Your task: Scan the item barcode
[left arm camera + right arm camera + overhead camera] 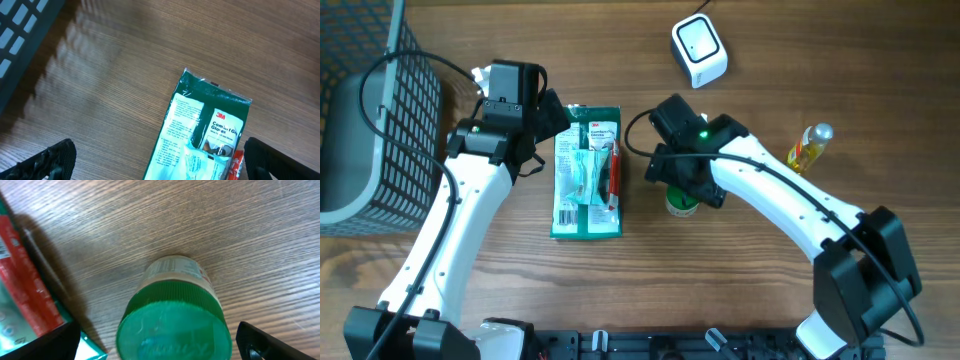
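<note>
The left gripper is spread wide and holds nothing. Its two fingers show only as dark tips at the lower corners of the left wrist view. Between them, nearer the right-hand one, lies the green packet, flat on the table. It has a white panel with the red "3M" logo and beneath it "Comfort G… Gloves", the end of the first word lost in a crease. The pale panel beside it carries small print too fine to read. A red strip runs along the packet's edge by the right-hand finger. Beyond the left-hand finger is the basket.

The right gripper is also fully apart, with nothing clamped. The jar stands upright between its fingers, green lid up. The band of label under the lid is too blurred to read. No barcode can be made out on the jar, but one shows on the packet in the overhead view.

In the overhead view, the white scanner sits well beyond the right fingers, with a yellow bottle lying off to their outer side.
</note>
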You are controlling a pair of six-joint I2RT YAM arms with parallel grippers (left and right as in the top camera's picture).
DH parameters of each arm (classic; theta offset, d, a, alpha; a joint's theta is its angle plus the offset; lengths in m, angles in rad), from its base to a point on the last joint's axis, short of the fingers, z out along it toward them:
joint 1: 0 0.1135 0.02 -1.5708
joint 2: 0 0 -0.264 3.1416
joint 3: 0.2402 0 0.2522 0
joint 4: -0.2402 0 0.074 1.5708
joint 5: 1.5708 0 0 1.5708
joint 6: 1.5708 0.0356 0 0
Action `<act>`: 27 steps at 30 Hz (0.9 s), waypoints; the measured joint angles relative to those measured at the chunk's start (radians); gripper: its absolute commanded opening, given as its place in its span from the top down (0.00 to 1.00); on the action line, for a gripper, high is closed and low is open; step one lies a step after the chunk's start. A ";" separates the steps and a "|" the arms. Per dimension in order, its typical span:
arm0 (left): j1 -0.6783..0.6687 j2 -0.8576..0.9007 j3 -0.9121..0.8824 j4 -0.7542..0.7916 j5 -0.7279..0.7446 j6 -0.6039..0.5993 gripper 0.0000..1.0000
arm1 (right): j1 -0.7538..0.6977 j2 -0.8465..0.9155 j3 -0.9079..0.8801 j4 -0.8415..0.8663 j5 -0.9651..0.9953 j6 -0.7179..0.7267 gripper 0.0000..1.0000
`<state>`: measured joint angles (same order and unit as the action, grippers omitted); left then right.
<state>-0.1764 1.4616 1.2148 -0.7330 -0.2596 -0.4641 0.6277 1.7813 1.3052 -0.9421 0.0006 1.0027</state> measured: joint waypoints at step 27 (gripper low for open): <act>0.000 0.000 0.000 0.000 0.000 0.000 0.00 | 0.000 0.000 -0.028 0.019 0.000 0.014 0.21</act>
<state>-0.1764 1.4616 1.2148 -0.7334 -0.2596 -0.4641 0.6277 1.7817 1.2774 -0.9230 0.0002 1.0172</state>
